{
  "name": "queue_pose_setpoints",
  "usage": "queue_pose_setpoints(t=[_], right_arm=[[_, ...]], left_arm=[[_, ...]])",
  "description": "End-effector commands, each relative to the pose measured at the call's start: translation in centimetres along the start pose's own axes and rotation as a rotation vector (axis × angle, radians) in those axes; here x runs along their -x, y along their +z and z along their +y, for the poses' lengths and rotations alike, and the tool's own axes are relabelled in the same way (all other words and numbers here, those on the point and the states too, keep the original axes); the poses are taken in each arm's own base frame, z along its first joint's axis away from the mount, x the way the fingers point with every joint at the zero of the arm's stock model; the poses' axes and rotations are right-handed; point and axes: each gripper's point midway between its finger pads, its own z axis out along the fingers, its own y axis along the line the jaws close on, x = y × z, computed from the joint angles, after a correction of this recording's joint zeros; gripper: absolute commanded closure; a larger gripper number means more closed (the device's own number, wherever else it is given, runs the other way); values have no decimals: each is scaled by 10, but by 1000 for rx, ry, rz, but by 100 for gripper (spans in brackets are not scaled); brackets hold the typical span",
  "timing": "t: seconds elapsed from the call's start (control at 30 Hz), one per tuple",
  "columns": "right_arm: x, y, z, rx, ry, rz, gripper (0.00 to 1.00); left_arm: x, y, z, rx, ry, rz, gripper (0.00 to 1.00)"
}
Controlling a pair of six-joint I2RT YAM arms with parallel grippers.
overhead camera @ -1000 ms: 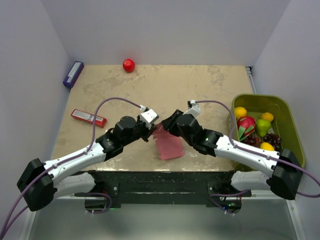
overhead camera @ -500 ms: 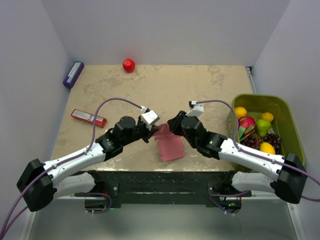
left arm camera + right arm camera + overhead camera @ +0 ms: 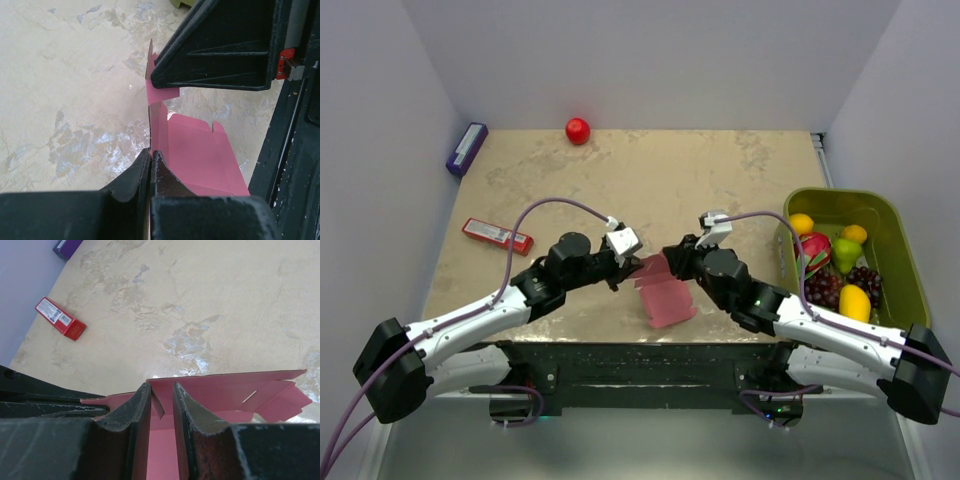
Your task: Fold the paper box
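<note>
Near the table's front edge: the paper box (image 3: 665,297) is held up above the table (image 3: 720,180), between the two arms, with one flap raised upright.
Left gripper (image 3: 151,156): clenched on the raised flap.
Right gripper (image 3: 162,392): jaws are set slightly apart, straddling an edge of the card; no pinch is seen.
Red packet (image 3: 497,235): placed well apart, towards the table's left side.

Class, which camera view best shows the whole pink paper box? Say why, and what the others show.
Top external: the paper box has nearly its whole outline visible there. Left wrist shows only an upright flap and one panel; right wrist, only its raised edge, an end flap and part of the panels below.
</note>
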Motion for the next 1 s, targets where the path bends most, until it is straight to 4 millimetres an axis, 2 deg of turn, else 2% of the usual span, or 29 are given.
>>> queue_pose_setpoints(t=[0.0,0.13,0.27,0.37,0.43,0.47,0.53,0.57,0.63,0.67,0.77,0.87,0.93,0.97], right_arm=[[5,0,-35,-122,-167,-48,73],[1,1,-46,-170,-221,-38,72],[-3,-1,-55,-204,-237,-26,70],[7,-6,-50,-194,-213,-40,62],[22,-9,-39,-172,-178,-55,55],[24,-14,-38,-167,-178,-39,48],[37,-18,-29,-158,-126,-46,41],[34,-20,-24,-132,-130,-18,39],[35,-23,-13,-112,-85,1,38],[28,-24,-12,-112,-86,26,38],[9,-30,8,-68,-56,68,38],[-21,-37,36,-3,-38,130,37],[-40,-34,45,-19,-31,157,38],[-51,-38,55,0,-38,173,39]], left_arm=[[33,-5,-25,-142,61,-98,100],[33,-6,-37,-213,56,-98,100],[35,-7,-39,-222,51,-104,100],[32,-3,-28,-161,37,-84,100],[24,2,-11,-69,16,-41,100],[23,4,-5,-34,8,-28,100],[10,8,11,55,-6,33,100],[11,10,14,75,-50,41,100],[2,12,21,118,-75,77,100],[2,13,23,130,-90,83,100],[-3,14,28,163,-111,108,100],[-5,16,25,156,-136,120,100],[-8,19,23,141,-156,132,100],[-8,20,23,139,-174,134,100]])
